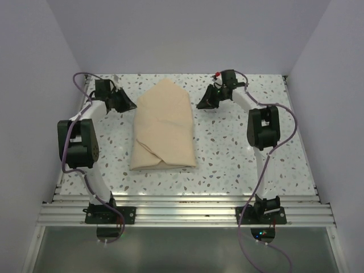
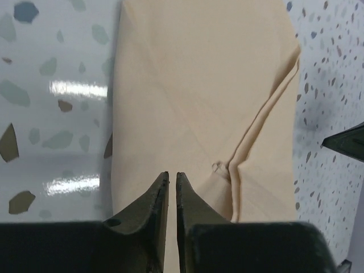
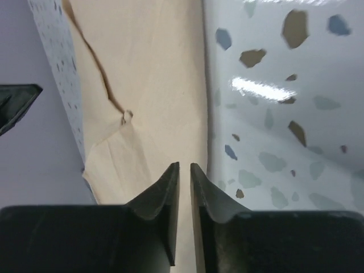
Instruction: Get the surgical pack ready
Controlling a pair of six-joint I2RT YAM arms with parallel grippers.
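The surgical pack is a tan cloth bundle, folded like an envelope with its pointed far flap still open, lying in the middle of the speckled table. No tray, instruments, gauze or packets show. My left gripper hangs just off the bundle's far left edge, jaws shut and empty. My right gripper hangs off its far right side, also shut and empty. The left wrist view shows the bundle beyond my shut gripper. The right wrist view shows the bundle's edge beyond my shut gripper.
The speckled table is walled on the left, back and right. A metal rail runs along its near edge. The opposite gripper's dark tip shows in each wrist view, on the right and on the left.
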